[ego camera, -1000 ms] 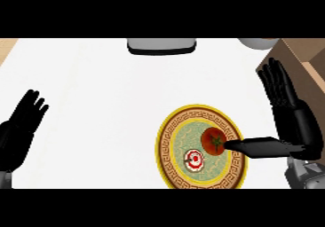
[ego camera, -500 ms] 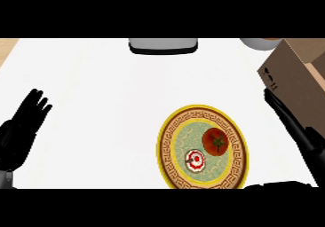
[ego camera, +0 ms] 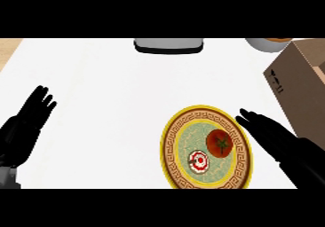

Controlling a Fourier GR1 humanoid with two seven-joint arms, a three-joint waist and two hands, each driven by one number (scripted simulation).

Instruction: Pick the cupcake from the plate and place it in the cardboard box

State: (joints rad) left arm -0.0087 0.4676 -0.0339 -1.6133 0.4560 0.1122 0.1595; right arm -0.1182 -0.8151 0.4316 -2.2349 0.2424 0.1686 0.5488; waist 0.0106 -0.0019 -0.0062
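Note:
A yellow-rimmed patterned plate (ego camera: 175,146) lies at the lower middle right of the white counter. On it sit a small cupcake (ego camera: 198,161) with white and red icing and a red tomato (ego camera: 219,142). The cardboard box (ego camera: 301,84) stands at the right edge. My right hand (ego camera: 286,144) is open, its straight fingers lying over the plate's right rim, just right of the tomato. Resting open at the left edge is my left hand (ego camera: 24,126), fingers up. Neither hand holds anything.
A grey appliance (ego camera: 169,45) sits at the counter's far edge. A white bowl (ego camera: 265,43) shows at the top right, behind the box. A wooden strip (ego camera: 4,51) borders the counter at the upper left.
My right hand first drew back toward the lower right, away from the tomato, and has now come back in over the plate's right rim. The view has shifted a little, showing slightly less of the box.

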